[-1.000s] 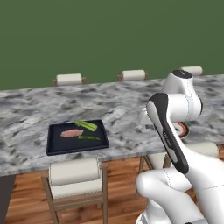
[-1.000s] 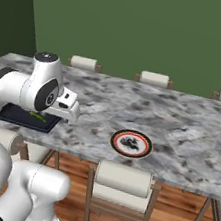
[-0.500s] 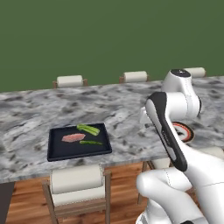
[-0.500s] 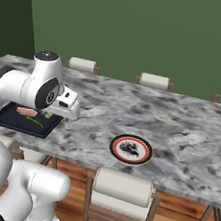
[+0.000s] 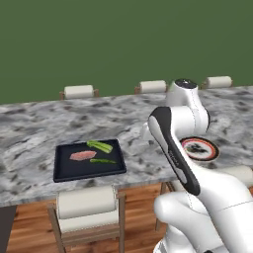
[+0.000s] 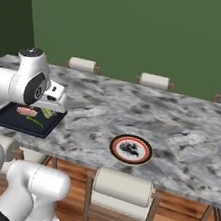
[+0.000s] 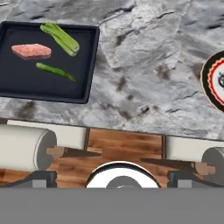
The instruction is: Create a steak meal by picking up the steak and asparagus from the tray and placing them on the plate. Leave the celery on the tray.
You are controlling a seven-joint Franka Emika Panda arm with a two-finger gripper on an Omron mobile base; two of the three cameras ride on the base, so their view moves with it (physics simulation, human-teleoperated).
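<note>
1. Green wall behind; grey marbled counter (image 5: 39,128) with stools tucked along both long edges, wood floor below.
2. Tray (image 5: 64,168) near the counter's front edge, holding all three items: steak (image 5: 82,155) in the middle, celery (image 5: 100,146) behind it, asparagus (image 5: 103,161) just in front. None touching in the hand view: steak (image 7: 31,50), celery (image 7: 61,38), asparagus (image 7: 55,71).
3. Plate (image 6: 130,149) well apart from the tray, farther along the same front edge, white centre marked with a dark pattern, no food on it.
4. Arm folded high above the counter between tray and plate, hand looking down from well above. Jaws' state: open, fingertips far apart.
5. Step in hand, by judgement: approach, before any pick. Nothing lifted, nothing delivered.
6. Next move likely calls for: swinging over the tray, dropping onto the steak with jaws spread across its short side, keeping clear of the stalks either side. Celery to be left.
</note>
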